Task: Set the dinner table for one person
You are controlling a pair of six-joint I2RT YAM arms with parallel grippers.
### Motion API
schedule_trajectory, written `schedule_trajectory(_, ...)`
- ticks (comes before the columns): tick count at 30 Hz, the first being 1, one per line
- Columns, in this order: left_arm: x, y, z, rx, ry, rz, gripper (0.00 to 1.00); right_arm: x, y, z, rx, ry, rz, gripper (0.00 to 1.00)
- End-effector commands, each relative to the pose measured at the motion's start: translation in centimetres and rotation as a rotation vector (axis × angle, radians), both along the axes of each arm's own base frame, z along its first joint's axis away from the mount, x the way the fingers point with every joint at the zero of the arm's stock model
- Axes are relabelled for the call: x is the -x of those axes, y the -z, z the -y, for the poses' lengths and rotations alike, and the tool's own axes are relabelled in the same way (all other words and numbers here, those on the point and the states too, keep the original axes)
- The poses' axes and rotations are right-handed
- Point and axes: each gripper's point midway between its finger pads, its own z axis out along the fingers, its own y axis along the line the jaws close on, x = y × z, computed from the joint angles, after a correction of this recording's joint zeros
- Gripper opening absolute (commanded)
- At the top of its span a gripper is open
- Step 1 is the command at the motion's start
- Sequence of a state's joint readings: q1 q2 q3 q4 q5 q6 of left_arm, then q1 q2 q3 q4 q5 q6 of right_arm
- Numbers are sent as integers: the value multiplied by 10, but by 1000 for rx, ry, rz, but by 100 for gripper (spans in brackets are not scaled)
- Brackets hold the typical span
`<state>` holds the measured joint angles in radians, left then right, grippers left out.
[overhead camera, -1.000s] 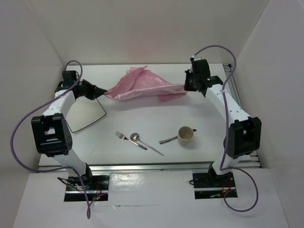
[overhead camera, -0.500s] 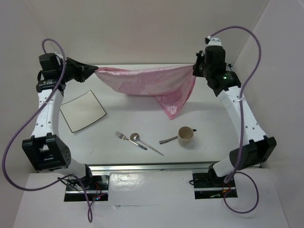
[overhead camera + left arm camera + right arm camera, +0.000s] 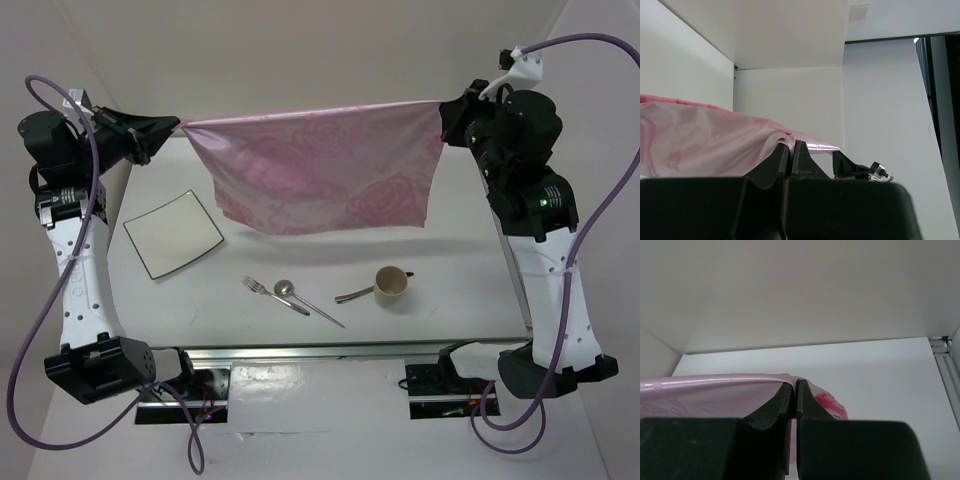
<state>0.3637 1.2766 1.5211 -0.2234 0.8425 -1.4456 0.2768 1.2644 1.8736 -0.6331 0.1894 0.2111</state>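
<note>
A shiny pink cloth [image 3: 320, 170] with a rose pattern hangs stretched flat in the air above the far part of the white dinner table [image 3: 450, 260]. My left gripper [image 3: 176, 127] is shut on its upper left corner, and my right gripper [image 3: 444, 106] is shut on its upper right corner. Both wrist views show the cloth [image 3: 705, 145] [image 3: 715, 390] pinched between closed fingertips. On the table lie a white square plate [image 3: 172, 234], a fork [image 3: 268, 292], a spoon [image 3: 305, 301], a second utensil [image 3: 352, 295] and a beige cup [image 3: 391, 285].
White walls enclose the table on three sides. Metal rails [image 3: 330, 352] run along the near edge and the right side. Both arms stand raised high at the left and right walls, with purple cables looping beside them.
Both arms have risen and spread apart, pulling the crumpled cloth off the table until it hangs taut and flat between the grippers.
</note>
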Motion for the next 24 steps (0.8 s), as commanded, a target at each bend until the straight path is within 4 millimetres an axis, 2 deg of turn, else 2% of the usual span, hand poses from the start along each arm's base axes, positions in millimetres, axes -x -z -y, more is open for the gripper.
schedule_trajectory(1, 4, -21, -11, -23, -55, 78, 0, 13, -19, 27, 11, 109, 44, 0)
schedule_trajectory(3, 4, -24, -12, -37, -65, 92, 0, 10, -10, 28, 17, 119, 24, 0)
schedule_trajectory(6, -14, -16, -20, -63, -75, 91, 0, -10, -2, 25, 38, 128, 27, 0)
schedule_trajectory(7, -17, -21, -18, -80, -66, 108, 0, -19, 7, 25, 55, 137, 14, 0)
schedule_trajectory(9, -39, -6, -24, -97, -55, 79, 0, -43, 13, 23, 70, 146, 14, 0)
schedule_trajectory(10, -45, -11, -22, -110, -52, 93, 0, -52, 19, 21, 85, 145, 7, 0)
schedule_trajectory(11, -53, -7, -22, -115, -43, 88, 0, -63, 24, 23, 87, 157, 1, 0)
schedule_trajectory(12, -71, 8, -21, -117, -22, 64, 0, -81, 30, 18, 97, 148, -2, 0)
schedule_trajectory(13, -79, 1, -19, -132, -12, 91, 0, -91, 27, 27, 93, 170, 10, 0)
schedule_trajectory(14, -88, 5, -17, -137, -1, 89, 0, -100, 28, 29, 91, 170, 15, 0)
schedule_trajectory(15, -97, 8, -12, -155, 20, 95, 0, -120, 36, 27, 91, 153, 12, 0)
schedule_trajectory(16, -115, 11, -17, -163, 20, 99, 0, -127, 28, 36, 85, 165, 37, 0)
schedule_trajectory(17, -124, 12, -13, -175, 36, 109, 0, -135, 27, 37, 72, 166, 48, 0)
schedule_trajectory(19, -141, 16, -12, -196, 49, 120, 0, -160, 31, 39, 59, 158, 57, 0)
schedule_trajectory(20, -145, 0, -7, -208, 63, 166, 0, -164, 19, 41, 53, 159, 90, 0)
schedule_trajectory(21, -162, 14, -11, -203, 74, 153, 0, -170, 17, 46, 51, 163, 101, 0)
schedule_trajectory(22, -169, 14, -7, -206, 83, 167, 0, -182, 25, 44, 42, 162, 92, 0)
schedule_trajectory(23, -171, 1, -8, -218, 80, 209, 0, -184, 13, 48, 27, 161, 125, 0)
schedule_trajectory(24, -181, 9, -9, -217, 92, 206, 0, -187, 13, 55, 27, 173, 127, 0)
